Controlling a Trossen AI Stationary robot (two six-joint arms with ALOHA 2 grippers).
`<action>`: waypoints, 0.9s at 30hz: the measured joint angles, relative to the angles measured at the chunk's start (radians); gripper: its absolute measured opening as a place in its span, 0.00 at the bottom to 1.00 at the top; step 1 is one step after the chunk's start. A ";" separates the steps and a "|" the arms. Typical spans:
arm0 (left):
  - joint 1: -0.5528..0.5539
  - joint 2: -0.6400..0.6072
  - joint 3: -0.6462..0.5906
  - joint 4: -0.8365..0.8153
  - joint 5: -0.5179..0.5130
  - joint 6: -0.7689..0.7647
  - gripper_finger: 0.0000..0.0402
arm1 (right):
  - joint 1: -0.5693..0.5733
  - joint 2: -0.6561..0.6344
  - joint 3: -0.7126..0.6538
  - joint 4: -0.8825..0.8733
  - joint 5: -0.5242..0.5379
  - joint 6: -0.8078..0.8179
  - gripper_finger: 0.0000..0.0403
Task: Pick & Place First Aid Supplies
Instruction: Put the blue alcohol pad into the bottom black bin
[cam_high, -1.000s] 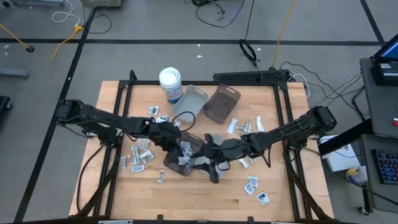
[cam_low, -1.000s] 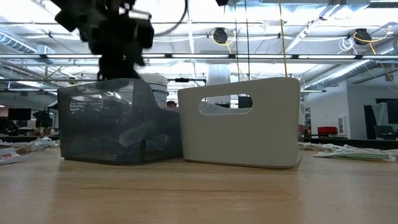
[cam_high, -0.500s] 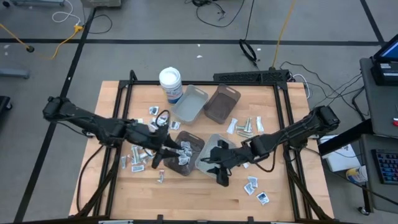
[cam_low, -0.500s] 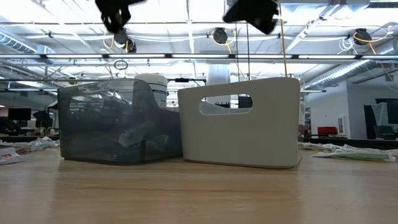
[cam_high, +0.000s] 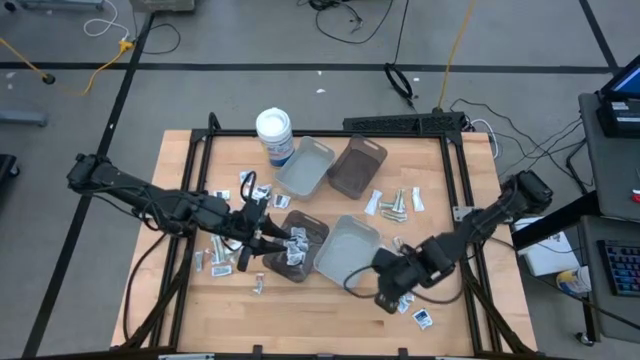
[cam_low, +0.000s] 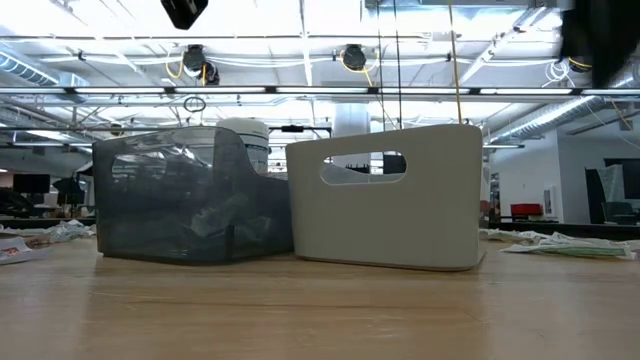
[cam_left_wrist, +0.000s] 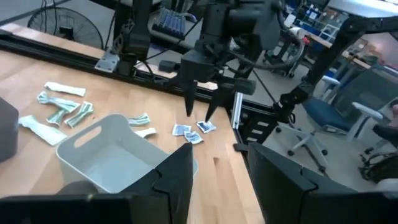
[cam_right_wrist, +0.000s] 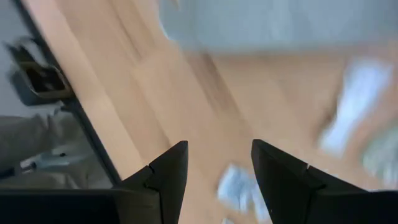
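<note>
Two arms work over the desk (cam_high: 320, 320). We see the left claw (cam_high: 262, 238) hanging above the desk just left of the dark tray (cam_high: 297, 247), its fingers (cam_left_wrist: 176, 180) apart with nothing between them. The right claw (cam_high: 385, 297) is low over the front right part of the desk, next to a small cluster of packets (cam_high: 412, 307); its fingers (cam_right_wrist: 166, 171) also stand apart and hold nothing. In the left wrist view the right claw (cam_left_wrist: 201, 116) points down at those packets (cam_left_wrist: 191, 130).

The first aid supplies lie in several places. One scatter (cam_high: 222, 252) sits on the desk left of the dark tray, under and around the left arm. A few more lie near the tub (cam_high: 274, 135), by the left arm's far side. Another group (cam_high: 393, 203) rests to the right of the brown tray (cam_high: 357, 167). Some packets are inside the dark tray (cam_low: 225, 215), seen through its wall in the low view.

The pale grey tray (cam_high: 347, 247) stands just right of the dark one, touching or nearly so, and looks empty from above. A second grey tray (cam_high: 306, 166) lies beside the brown one at the back, next to the tub
</note>
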 joint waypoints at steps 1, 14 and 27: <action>0.001 0.000 0.000 0.000 0.000 -0.006 0.40 | 0.015 0.000 0.000 -0.018 -0.008 0.054 0.42; 0.002 0.000 0.000 0.000 -0.001 -0.043 0.40 | 0.218 0.000 -0.006 -0.150 -0.080 0.611 0.42; 0.002 0.001 0.000 0.001 0.000 -0.046 0.40 | 0.362 0.022 -0.081 -0.058 -0.071 0.859 0.42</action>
